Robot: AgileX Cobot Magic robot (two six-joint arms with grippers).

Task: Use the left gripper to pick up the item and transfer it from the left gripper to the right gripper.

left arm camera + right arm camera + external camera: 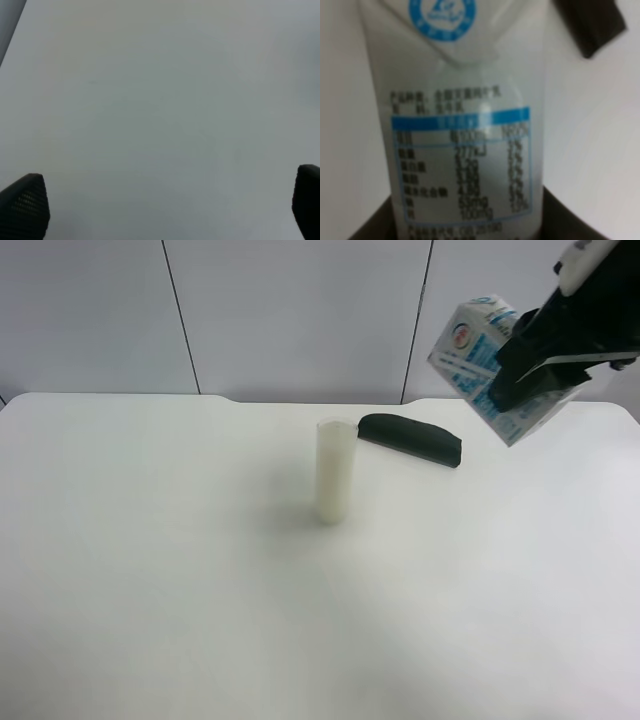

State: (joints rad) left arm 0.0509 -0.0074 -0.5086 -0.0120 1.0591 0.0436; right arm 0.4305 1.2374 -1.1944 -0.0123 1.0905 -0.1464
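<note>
The item [478,352], a small white carton with light-blue print, hangs tilted in the air above the table's far right corner. My right gripper [528,368] is shut on it, its black fingers clamping the carton's sides. The right wrist view is filled by the carton's printed face [460,145], with dark fingers [565,222] at its lower edges. My left gripper [160,210] is open, its two black fingertips [25,202] wide apart over bare white table with nothing between them. The left arm does not show in the exterior high view.
A tall white cylinder [335,472] stands upright near the middle of the white table [150,590]. A dark green pouch [410,438] lies just behind and right of it, below the held carton, and also shows as a dark pouch corner [592,25] in the right wrist view.
</note>
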